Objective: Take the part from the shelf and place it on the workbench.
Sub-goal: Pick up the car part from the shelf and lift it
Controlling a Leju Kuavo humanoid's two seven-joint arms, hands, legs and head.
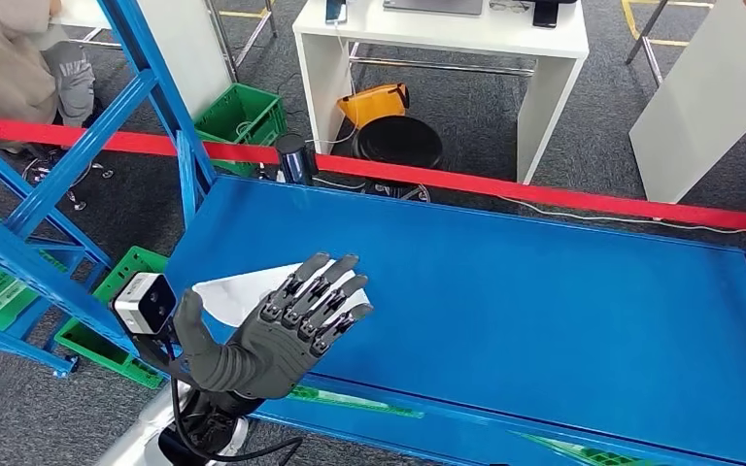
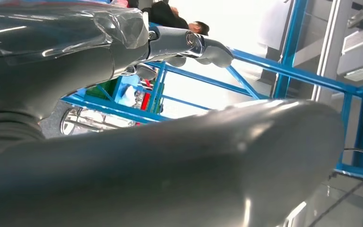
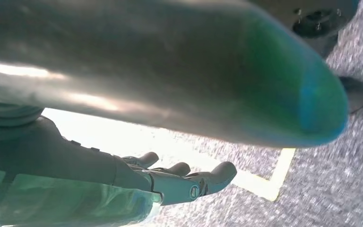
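Left hand [image 1: 287, 325] hovers over the near-left corner of the blue shelf [image 1: 544, 320], fingers spread, holding nothing. Right under it lies the part [image 1: 238, 291], a flat white sheet-like piece. Right hand [image 3: 170, 182] hangs over grey floor, fingers loose and empty.

The part is a flat white sheet-like piece [image 1: 238, 291] with a smooth, pale surface and a pointed corner toward the left. It lies flat on the blue metal shelf [image 1: 544, 311], near the shelf's front left corner. Its right portion is hidden behind the dark fingers [image 1: 316, 296] of the left hand [image 1: 272, 335], which is raised in front of it with fingers spread; whether the hand touches the part cannot be told. Its full outline is not visible.
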